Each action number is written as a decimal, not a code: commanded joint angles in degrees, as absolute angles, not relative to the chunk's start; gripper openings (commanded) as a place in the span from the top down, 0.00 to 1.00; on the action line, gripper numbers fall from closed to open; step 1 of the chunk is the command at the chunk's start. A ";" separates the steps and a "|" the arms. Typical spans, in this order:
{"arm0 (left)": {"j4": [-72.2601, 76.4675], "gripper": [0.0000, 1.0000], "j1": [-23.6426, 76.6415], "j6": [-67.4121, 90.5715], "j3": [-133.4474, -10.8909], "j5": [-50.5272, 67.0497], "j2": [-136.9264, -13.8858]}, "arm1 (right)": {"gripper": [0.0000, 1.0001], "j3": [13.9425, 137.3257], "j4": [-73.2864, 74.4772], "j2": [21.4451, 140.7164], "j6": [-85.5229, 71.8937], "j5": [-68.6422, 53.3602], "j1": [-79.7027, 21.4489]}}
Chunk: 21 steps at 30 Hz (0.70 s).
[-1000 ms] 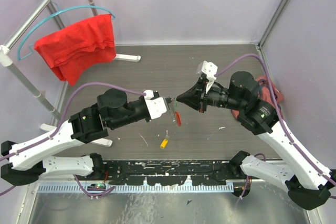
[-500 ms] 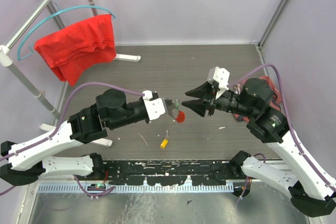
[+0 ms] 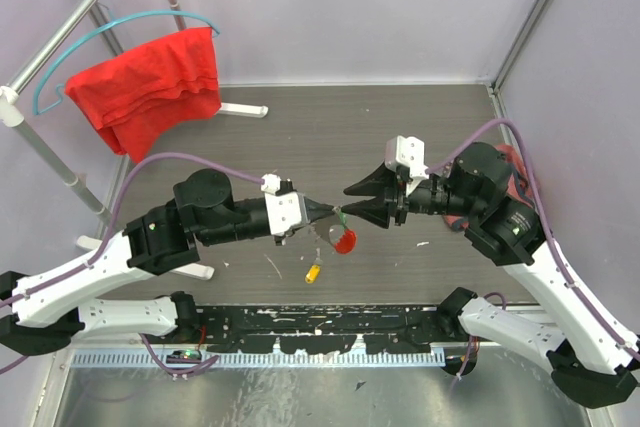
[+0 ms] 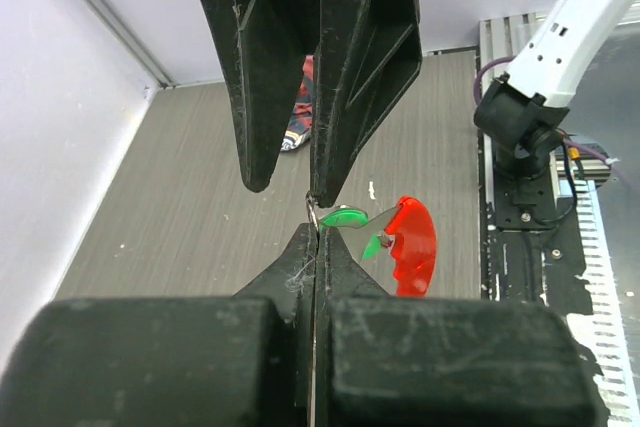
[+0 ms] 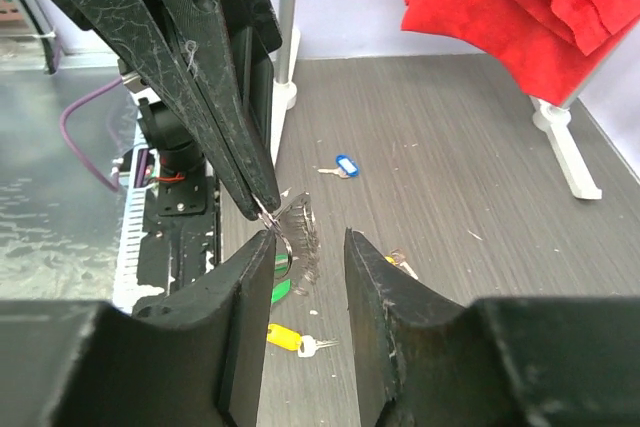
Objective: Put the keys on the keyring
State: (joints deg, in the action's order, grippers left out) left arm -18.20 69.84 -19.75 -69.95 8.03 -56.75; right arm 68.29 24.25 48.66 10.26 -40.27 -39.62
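The left gripper pinched the keyring tight; the right gripper stood part open beside its loop.

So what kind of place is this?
Probably a robotics lab test cell: a left arm and right arm bolted at the edge of a grey table, plain walls boxing it in, and a red cloth hung on a rack.

Left gripper, right gripper tip-to-tip, keyring between; tabletop behind open; rack far-left.
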 commanded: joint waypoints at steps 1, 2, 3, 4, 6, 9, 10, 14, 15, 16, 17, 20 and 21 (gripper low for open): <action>-15.14 1.00 70.04 -18.40 -70.84 12.30 -55.90 | 0.61 71.51 24.16 48.97 11.53 -45.00 -39.56; -15.17 1.00 70.05 -18.37 -70.84 12.58 -55.93 | 0.62 71.66 24.61 49.14 11.70 -45.58 -39.63; -15.13 1.00 70.05 -18.30 -70.86 12.72 -56.01 | 0.63 71.89 25.13 49.36 12.03 -46.22 -39.63; -15.16 1.00 70.04 -18.27 -70.84 12.81 -56.06 | 0.63 71.97 25.55 49.51 12.24 -46.64 -39.58; -15.23 1.00 70.06 -18.28 -70.86 12.68 -56.16 | 0.64 72.06 26.05 49.69 12.45 -47.37 -39.64; -15.18 1.00 70.00 -18.24 -70.86 12.65 -56.38 | 0.65 71.81 26.17 49.93 12.49 -49.22 -39.57; -15.19 1.00 70.04 -18.28 -70.89 12.66 -56.42 | 0.66 71.85 26.33 50.03 12.48 -49.62 -39.63; -15.18 1.00 70.05 -18.24 -70.90 12.48 -56.51 | 0.67 71.97 26.46 50.81 12.70 -51.02 -39.61; -15.12 1.00 70.03 -18.28 -70.82 12.48 -56.47 | 0.68 71.99 26.52 51.15 12.66 -51.27 -39.59; -15.13 1.00 70.00 -18.28 -70.77 12.37 -56.56 | 0.69 71.98 26.62 51.34 12.66 -51.65 -39.57; -15.10 1.00 70.04 -18.28 -70.80 12.31 -56.56 | 0.72 72.04 26.62 51.47 12.72 -51.90 -39.59; -15.06 1.00 70.05 -18.50 -70.64 11.89 -56.58 | 0.82 72.18 26.87 51.76 13.00 -52.01 -39.61; -15.05 1.00 70.00 -18.54 -70.60 11.68 -56.55 | 0.85 72.19 26.86 51.70 13.01 -51.91 -39.58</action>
State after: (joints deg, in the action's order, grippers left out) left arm -18.22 69.87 -18.81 -69.97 11.46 -56.82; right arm 69.87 28.03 51.88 12.29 -50.50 -39.62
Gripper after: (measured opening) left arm 0.007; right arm 0.190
